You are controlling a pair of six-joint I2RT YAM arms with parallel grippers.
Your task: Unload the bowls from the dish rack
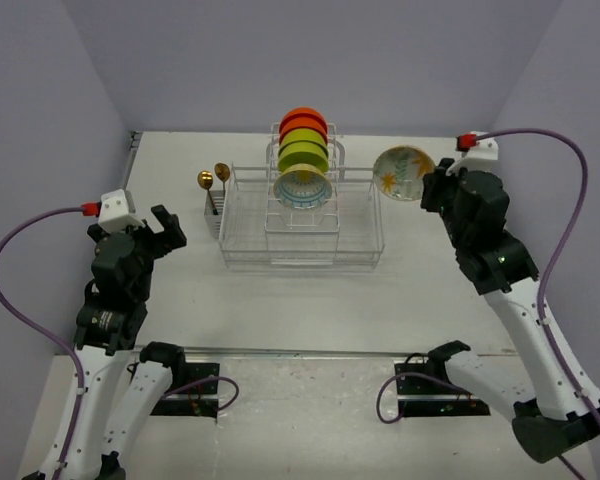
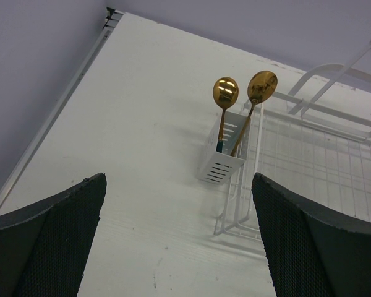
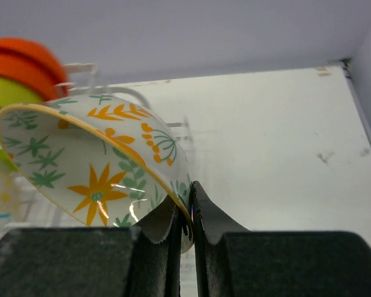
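The fingers of your right gripper (image 3: 187,216) are pinched almost closed on the rim of the floral bowl (image 3: 99,167), one inside and one outside. The bowl hangs tilted in the air just off the right end of the dish rack (image 1: 365,255), toward the far right corner of the table (image 1: 280,300). Judge it light, stiff, glossy and breakable; a rim pinch may let it swivel. The other bowls (image 1: 303,150) stand on edge in the rack, so take each by its top rim. Your left gripper (image 2: 178,179) stands wide and holds nothing, near the gold spoons (image 2: 241,93).
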